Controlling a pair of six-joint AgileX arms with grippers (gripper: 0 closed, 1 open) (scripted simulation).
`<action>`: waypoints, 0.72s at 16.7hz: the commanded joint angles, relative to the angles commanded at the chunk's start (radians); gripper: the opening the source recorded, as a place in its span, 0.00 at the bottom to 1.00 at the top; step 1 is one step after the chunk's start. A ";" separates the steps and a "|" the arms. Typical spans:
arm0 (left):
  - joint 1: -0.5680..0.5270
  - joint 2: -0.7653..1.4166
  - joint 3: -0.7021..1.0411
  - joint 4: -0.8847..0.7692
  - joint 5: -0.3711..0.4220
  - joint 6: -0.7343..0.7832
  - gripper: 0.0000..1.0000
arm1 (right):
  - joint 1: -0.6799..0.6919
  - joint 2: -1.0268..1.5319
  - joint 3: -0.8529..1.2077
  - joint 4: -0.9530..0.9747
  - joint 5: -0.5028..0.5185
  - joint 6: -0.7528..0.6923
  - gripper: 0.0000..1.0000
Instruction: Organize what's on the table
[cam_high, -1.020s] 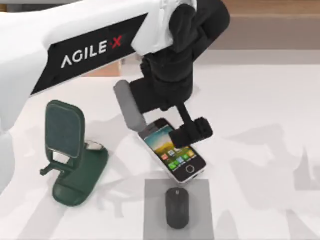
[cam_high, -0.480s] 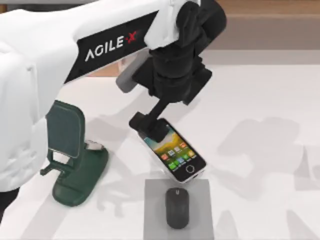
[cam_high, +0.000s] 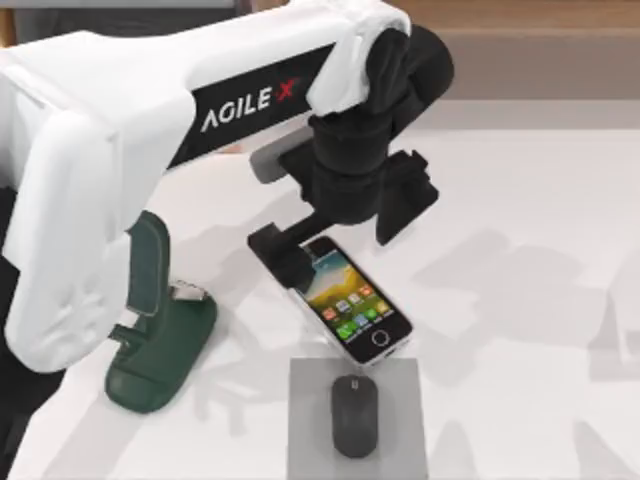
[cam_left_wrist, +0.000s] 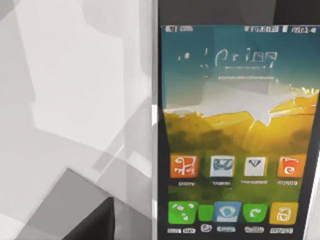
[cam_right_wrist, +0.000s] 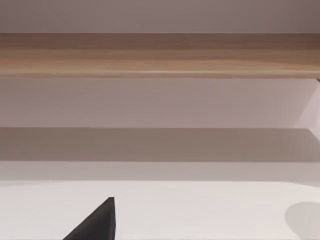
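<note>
The table was a broad, plain white top, flat and crossed by soft grey shadows. On it lay a smartphone face up near the middle, its lit screen showing app icons; a grey mat sat at the near edge with a black mouse on it, and a dark green phone stand stood toward the left edge. My left gripper hung over the phone's top end; I could not tell whether its fingers were parted or closed. Half a second before, my arm reached less far over the stand; the phone, mouse and stand had not shifted. The right half of the table lay bare, with wide room.
</note>
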 joint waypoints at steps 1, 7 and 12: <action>0.000 0.000 0.000 0.000 0.000 0.000 1.00 | 0.000 0.000 0.000 0.000 0.000 0.000 1.00; 0.002 0.008 -0.030 0.037 0.000 0.002 1.00 | 0.000 0.000 0.000 0.000 0.000 0.000 1.00; 0.003 0.047 -0.141 0.188 0.000 0.004 1.00 | 0.000 0.000 0.000 0.000 0.000 0.000 1.00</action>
